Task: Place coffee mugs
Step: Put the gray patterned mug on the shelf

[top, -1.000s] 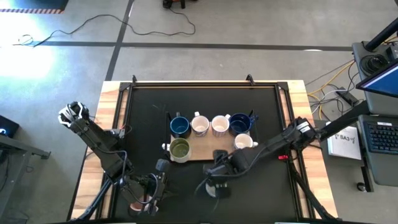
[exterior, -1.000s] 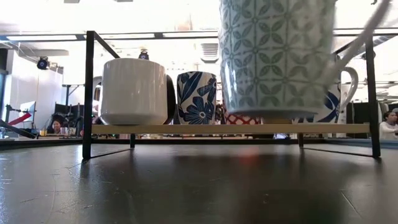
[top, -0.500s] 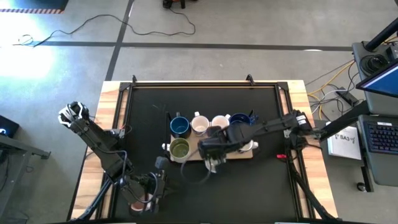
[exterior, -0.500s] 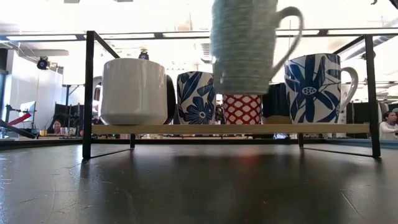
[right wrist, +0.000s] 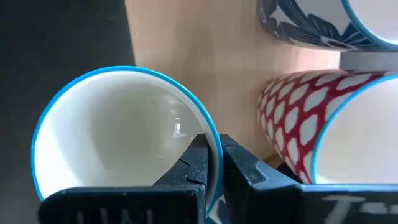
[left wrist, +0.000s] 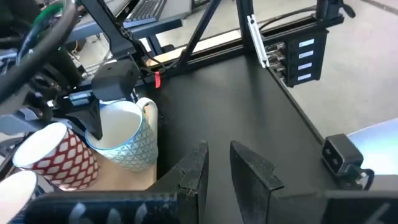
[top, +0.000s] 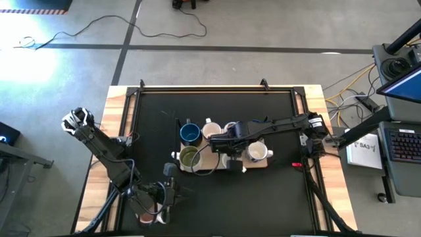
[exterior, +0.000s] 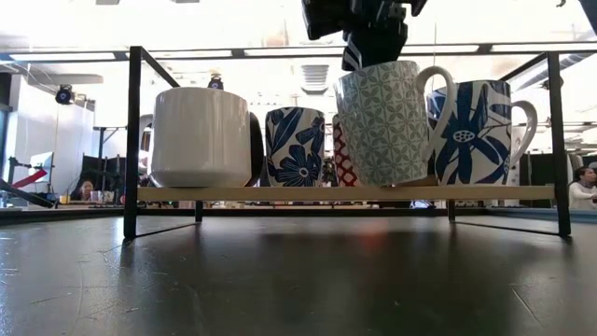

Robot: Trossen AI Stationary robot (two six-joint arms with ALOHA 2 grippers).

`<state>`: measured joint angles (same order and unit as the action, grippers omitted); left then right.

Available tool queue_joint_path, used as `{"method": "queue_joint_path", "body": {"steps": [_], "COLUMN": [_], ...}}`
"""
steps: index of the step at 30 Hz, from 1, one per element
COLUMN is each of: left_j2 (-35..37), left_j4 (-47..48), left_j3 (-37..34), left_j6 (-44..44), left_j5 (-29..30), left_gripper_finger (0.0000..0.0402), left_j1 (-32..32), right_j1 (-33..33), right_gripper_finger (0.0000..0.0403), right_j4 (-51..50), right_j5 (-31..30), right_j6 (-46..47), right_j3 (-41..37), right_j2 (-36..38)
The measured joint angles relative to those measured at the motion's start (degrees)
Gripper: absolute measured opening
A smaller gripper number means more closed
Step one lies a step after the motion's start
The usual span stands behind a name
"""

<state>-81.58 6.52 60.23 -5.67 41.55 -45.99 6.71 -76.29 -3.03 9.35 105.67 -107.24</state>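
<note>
The right gripper (right wrist: 212, 163) is clamped on the rim of a green-patterned mug (right wrist: 118, 134), one finger inside the cup and one outside; in the low view that gripper (exterior: 366, 42) comes down from above onto the green-patterned mug (exterior: 384, 121), whose base sits at the front edge of the light wooden board (exterior: 280, 193), handle turned toward the right of the low view; just beside it stands a red-and-white mug (right wrist: 317, 118), and past that a blue floral mug (right wrist: 311, 25); along the board's front edge in the low view a plain white mug (exterior: 201, 137) stands well to the left, with a second blue floral mug (exterior: 296, 147) between it and the held one, and a larger blue floral mug (exterior: 471, 131) on the right; from above, the board (top: 209, 161) lies mid-table on the black mat (top: 158, 125); the left gripper (left wrist: 217, 165) hangs near the table's front left, its fingers a narrow gap apart and holding nothing.
</note>
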Motion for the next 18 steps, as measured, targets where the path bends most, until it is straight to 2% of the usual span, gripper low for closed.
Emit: {"method": "queue_joint_path", "body": {"steps": [8,18], "left_j2": [0.0,0.0], "left_j4": [0.0,-0.3], "left_j3": [0.0,0.0], "left_j6": [0.7,0.2], "left_j5": [2.9,3.1], "left_gripper_finger": [0.0049,0.0049], "left_j1": [0.1,0.3], "right_j1": [-0.5,-0.7], "right_gripper_finger": [0.0013,0.0013], "right_j4": [-0.1,-0.1], "right_j5": [-0.2,-1.5], "right_j6": [-3.0,-1.2], "right_j3": [-0.4,-1.0], "right_j2": [0.5,3.0]}}
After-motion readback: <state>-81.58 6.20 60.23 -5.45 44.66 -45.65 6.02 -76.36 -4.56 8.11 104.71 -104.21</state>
